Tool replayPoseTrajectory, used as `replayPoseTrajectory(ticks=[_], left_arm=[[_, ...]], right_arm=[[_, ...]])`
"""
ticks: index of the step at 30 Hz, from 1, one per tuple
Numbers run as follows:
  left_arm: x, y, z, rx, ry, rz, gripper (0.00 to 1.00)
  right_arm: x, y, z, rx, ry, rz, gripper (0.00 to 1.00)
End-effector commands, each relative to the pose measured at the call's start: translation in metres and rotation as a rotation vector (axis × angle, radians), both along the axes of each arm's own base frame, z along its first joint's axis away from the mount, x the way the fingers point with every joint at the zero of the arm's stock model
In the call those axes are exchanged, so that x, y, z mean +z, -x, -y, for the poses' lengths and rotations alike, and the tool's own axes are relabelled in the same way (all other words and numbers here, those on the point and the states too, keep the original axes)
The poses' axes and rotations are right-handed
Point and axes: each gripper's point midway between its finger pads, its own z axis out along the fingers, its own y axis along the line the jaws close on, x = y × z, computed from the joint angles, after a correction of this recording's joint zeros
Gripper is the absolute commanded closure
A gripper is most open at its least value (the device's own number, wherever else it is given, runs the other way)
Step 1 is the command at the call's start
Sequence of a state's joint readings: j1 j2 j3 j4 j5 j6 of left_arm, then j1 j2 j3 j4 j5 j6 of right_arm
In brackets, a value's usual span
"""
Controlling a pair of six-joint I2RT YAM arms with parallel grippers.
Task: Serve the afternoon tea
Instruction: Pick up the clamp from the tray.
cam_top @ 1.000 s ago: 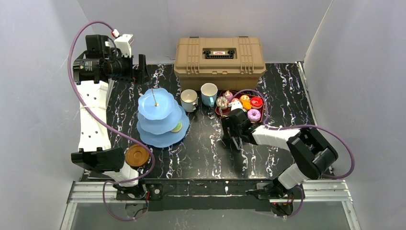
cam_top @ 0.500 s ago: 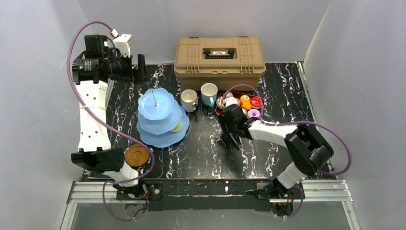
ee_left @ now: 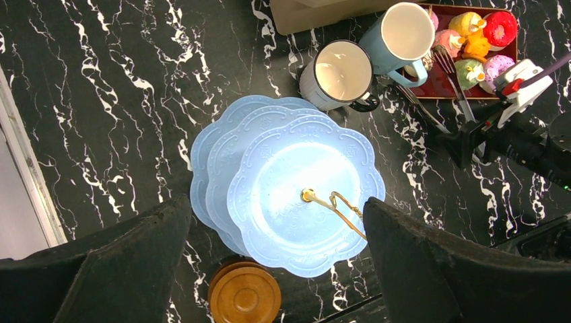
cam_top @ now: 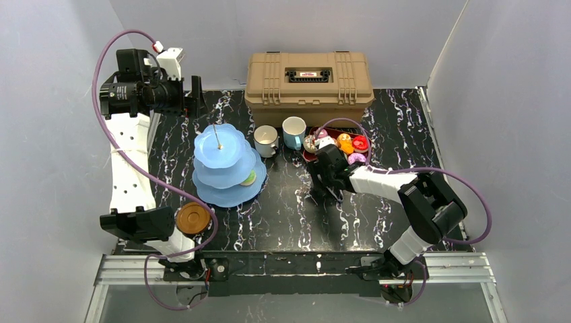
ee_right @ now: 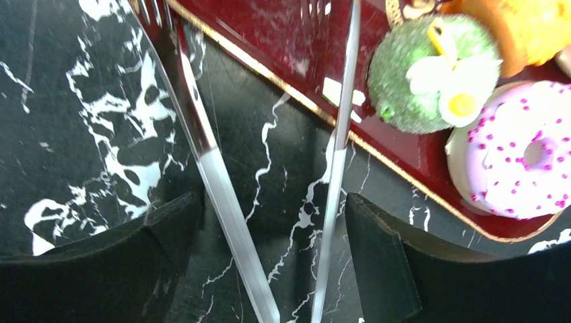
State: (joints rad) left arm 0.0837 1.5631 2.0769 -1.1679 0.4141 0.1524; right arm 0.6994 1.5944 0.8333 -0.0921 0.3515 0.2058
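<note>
The light-blue three-tier cake stand (cam_top: 225, 165) stands left of centre, with one small green cake (cam_top: 248, 178) on its bottom tier. My left gripper (ee_left: 276, 269) is open and empty, high above the stand (ee_left: 296, 188). The white mug (cam_top: 266, 140) and the light-blue mug (cam_top: 293, 131) stand to the right of it. The brown saucers (cam_top: 192, 218) are stacked by the left arm's base. My right gripper (ee_right: 269, 262) is open around the metal tongs (ee_right: 209, 175), whose tips reach the dark-red tray (ee_right: 269, 33). The tray holds a green cake (ee_right: 421, 77) and a pink donut (ee_right: 518, 161).
A tan toolbox (cam_top: 308, 77) stands shut at the back, right behind the mugs. More toy cakes (cam_top: 350, 143) fill the tray's far side. The grey walls close in on both sides. The right arm's cable (cam_top: 471, 195) loops over the right of the table.
My right gripper has barely moved. The left arm and the cake stand have not moved.
</note>
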Motion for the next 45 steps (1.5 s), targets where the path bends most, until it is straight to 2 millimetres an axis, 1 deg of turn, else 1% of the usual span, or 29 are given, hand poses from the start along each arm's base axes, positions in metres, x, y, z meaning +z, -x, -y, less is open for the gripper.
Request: replayPoseTrajectory(ticks=[1,5,7,9,11,14,19,23,29,37,41,45], left_arm=[[0.020,0.011,0.004,-0.016,0.025,0.047,0.02],[0.021,0.011,0.004,-0.016,0.023,0.053,0.02],[0.022,0.011,0.004,-0.012,0.024,0.053,0.02],[0.021,0.010,0.004,-0.013,0.026,0.051,0.02],[0.023,0.010,0.004,-0.011,0.025,0.053,0.02],[0.025,0.009,0.004,-0.013,0.029,0.055,0.02],[0.026,0.009,0.006,-0.016,0.042,0.053,0.03],[0.026,0.009,0.007,-0.019,0.047,0.054,0.03],[0.029,0.010,0.008,-0.022,0.046,0.062,0.03],[0.029,0.011,0.008,-0.026,0.048,0.062,0.03],[0.029,0.010,0.008,-0.026,0.050,0.063,0.04],[0.030,0.011,0.009,-0.028,0.054,0.064,0.03]], right_arm=[[-0.006,0.004,-0.001,0.017,-0.027,-0.006,0.13],[-0.015,0.006,-0.003,0.024,-0.035,-0.016,0.15],[-0.020,0.008,-0.003,0.026,-0.035,-0.019,0.19],[-0.018,0.006,-0.005,0.024,-0.050,-0.002,0.25],[-0.011,0.004,-0.007,0.023,-0.066,0.017,0.32],[0.008,-0.001,-0.006,0.012,-0.081,0.059,0.36],[0.035,-0.005,-0.009,0.009,-0.122,0.112,0.37],[0.040,0.003,-0.009,0.024,-0.154,0.098,0.39],[0.042,0.004,-0.008,0.016,-0.196,0.075,0.38],[0.030,0.010,-0.004,0.013,-0.201,0.027,0.35],[0.034,0.010,-0.003,-0.008,-0.269,0.019,0.35],[0.045,0.003,-0.004,-0.023,-0.368,0.023,0.35]])
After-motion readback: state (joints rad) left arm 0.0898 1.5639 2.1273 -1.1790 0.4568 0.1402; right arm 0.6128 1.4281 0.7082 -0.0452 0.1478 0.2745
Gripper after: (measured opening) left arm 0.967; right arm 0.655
